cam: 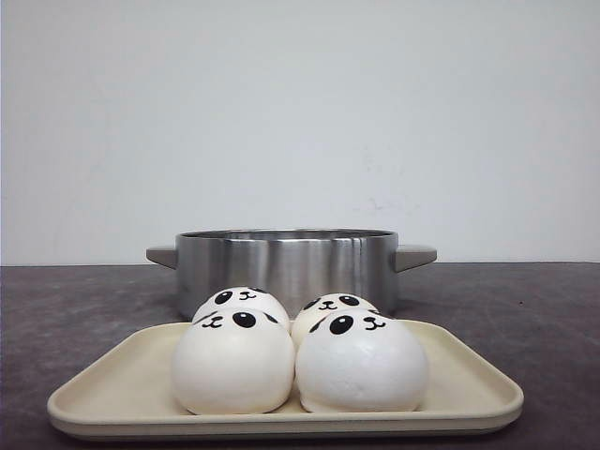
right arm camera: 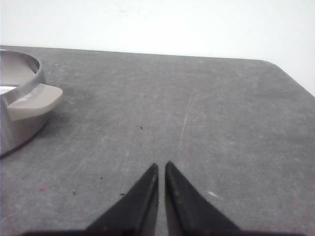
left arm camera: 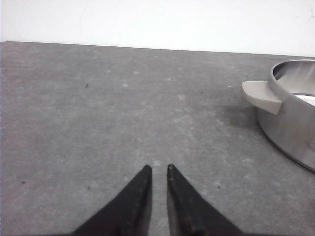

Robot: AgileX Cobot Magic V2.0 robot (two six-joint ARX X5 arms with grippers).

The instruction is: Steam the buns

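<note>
Four white panda-faced buns sit on a cream tray (cam: 469, 389) at the front of the table: front left bun (cam: 232, 364), front right bun (cam: 361, 364), back left bun (cam: 242, 302), back right bun (cam: 333, 306). Behind them stands a steel pot (cam: 286, 265) with grey handles; it also shows in the left wrist view (left arm camera: 290, 118) and the right wrist view (right arm camera: 17, 103). My left gripper (left arm camera: 157, 168) is shut and empty over bare table, left of the pot. My right gripper (right arm camera: 161, 165) is shut and empty over bare table, right of the pot. Neither gripper shows in the front view.
The dark grey tabletop (cam: 525, 309) ends at a white wall behind. The table's far right corner (right arm camera: 275, 64) shows in the right wrist view.
</note>
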